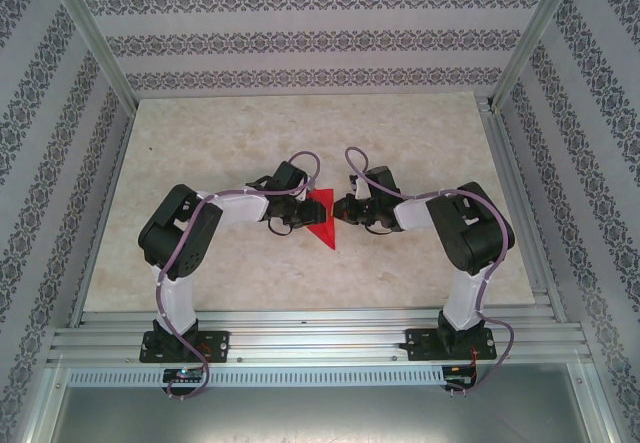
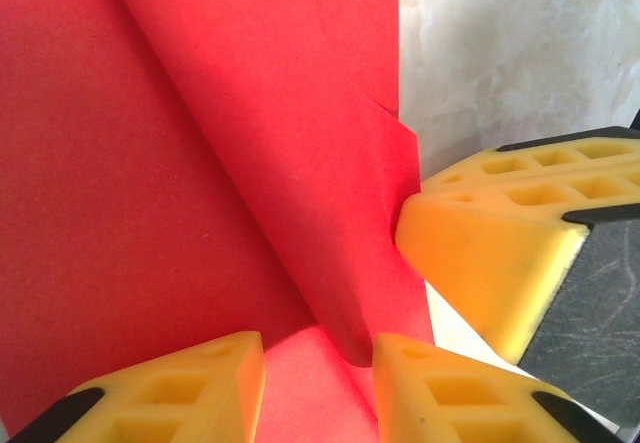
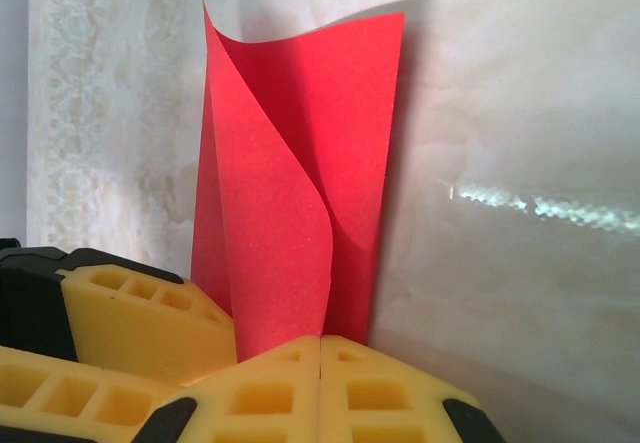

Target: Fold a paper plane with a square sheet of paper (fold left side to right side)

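Seen from above, the middle of the pale worktop (image 1: 300,133) is crowded. The left tool (image 1: 288,218) and right tool (image 1: 347,211) face each other, and the folded red paper (image 1: 322,221) fills the space between them, so nothing could pass there. The right tool's closed tips touch the paper's edge. The left tool's pads (image 2: 235,373) sit apart with a raised fold between them. The bent left arm (image 1: 180,228) and right arm (image 1: 470,225) block only the ends of the near strip. The far half of the worktop lies open. Metal frame posts (image 1: 95,38) and patterned walls (image 1: 300,43) close in the back and both sides.
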Motion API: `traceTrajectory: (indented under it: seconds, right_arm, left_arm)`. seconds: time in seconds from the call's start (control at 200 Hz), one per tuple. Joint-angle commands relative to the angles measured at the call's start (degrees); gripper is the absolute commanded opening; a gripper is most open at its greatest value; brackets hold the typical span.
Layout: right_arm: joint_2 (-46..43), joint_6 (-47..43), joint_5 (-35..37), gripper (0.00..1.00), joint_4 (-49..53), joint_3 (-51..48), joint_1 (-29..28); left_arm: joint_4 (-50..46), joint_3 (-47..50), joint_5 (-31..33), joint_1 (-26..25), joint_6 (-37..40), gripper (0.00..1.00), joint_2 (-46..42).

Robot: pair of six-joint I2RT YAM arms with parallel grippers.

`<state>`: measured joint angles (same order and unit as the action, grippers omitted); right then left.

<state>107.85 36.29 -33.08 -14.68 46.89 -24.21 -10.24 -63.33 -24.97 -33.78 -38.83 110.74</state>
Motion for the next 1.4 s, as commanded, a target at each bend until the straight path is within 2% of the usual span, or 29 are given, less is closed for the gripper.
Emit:
traceTrajectory:
  seconds: [0.0,0.439,0.879,1.004,1.164,1.393]
  right_arm:
    - [0.86,-1.27,0.61,0.03,0.16,1.47,0.48]
    - [1.46,-1.33,2.31,0.03,2.46,0.12,-0.56]
    - [4.03,-3.15,4.64,0.03,8.28,1.87,-1.46]
    - [4.21,-3.31,4.69,0.03,8.52,2.24,-1.63]
    - [4.3,-3.18,4.85,0.03,8.61,2.24,-1.73]
    - [4.16,-3.42,4.87,0.03,8.93,2.32,-1.81]
  left_arm:
    - [-1.2,-0.05,1.22,-0.61,0.92,0.37,2.55]
    - [-1.19,-0.04,1.0,-0.59,0.98,0.36,1.71]
    - [-7.03,-2.89,2.2,0.24,3.28,0.45,-8.33]
    - [-5.33,-2.93,0.38,0.23,2.29,0.4,-8.64]
    - [-0.63,-3.39,-3.76,0.29,-0.45,0.33,-4.79]
    - [2.29,-4.92,-4.6,0.29,-2.94,0.27,0.06]
